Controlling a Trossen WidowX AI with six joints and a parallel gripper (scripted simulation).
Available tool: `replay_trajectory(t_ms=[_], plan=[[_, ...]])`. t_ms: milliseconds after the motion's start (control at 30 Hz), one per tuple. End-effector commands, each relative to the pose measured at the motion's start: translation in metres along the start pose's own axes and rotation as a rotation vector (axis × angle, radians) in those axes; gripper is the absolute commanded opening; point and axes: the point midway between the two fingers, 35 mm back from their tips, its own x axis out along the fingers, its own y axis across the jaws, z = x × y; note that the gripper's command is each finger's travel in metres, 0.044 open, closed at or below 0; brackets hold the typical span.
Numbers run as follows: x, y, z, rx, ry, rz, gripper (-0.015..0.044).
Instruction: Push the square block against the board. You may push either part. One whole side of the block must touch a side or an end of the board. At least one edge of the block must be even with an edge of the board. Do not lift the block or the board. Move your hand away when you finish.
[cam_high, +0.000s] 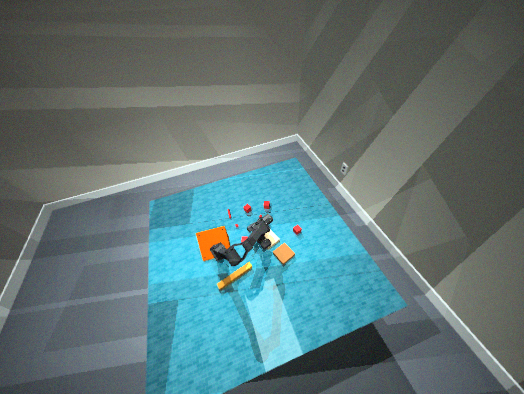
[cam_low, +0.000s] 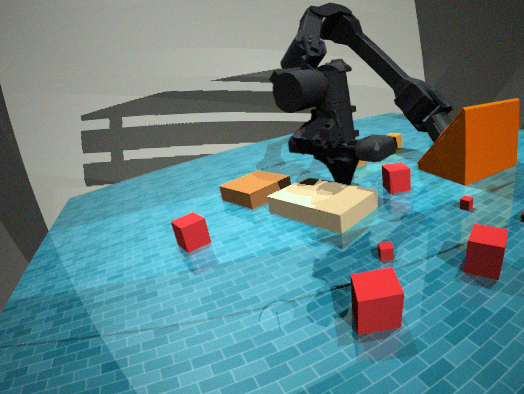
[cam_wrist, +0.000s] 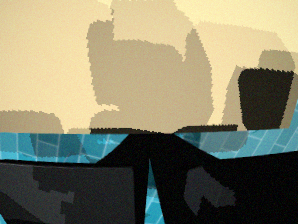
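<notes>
The square block (cam_high: 284, 254) (cam_low: 250, 190) is orange-brown and lies flat beside the board. The board (cam_high: 272, 240) (cam_low: 305, 212) (cam_wrist: 45, 60) is a cream slab, lying flat and partly hidden by the arm in the top view. The block and board face each other closely, with what looks like a narrow gap; contact cannot be told. My gripper (cam_low: 344, 181) (cam_wrist: 148, 129) is shut and empty. It points down low at the board's far side as seen in the exterior view. In the wrist view its tips meet the board's near edge, but contact is unclear.
A red cube (cam_low: 396, 178) is near the board on the arm's base side. A red cube (cam_high: 297, 229) (cam_low: 191, 232) lies beyond the block. An orange wedge (cam_high: 209, 237) (cam_low: 490, 145) stands by the arm's base. A yellow bar (cam_high: 234, 276) lies nearby. Several other red pieces are scattered.
</notes>
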Motion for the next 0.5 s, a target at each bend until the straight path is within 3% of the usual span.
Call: replay_trajectory(t_ms=[0,467], plan=[[0.000,0.000,0.007,-0.003,-0.003,-0.003,0.0000],[0.000,0.000,-0.001,-0.004,-0.002,-0.003,0.0000]])
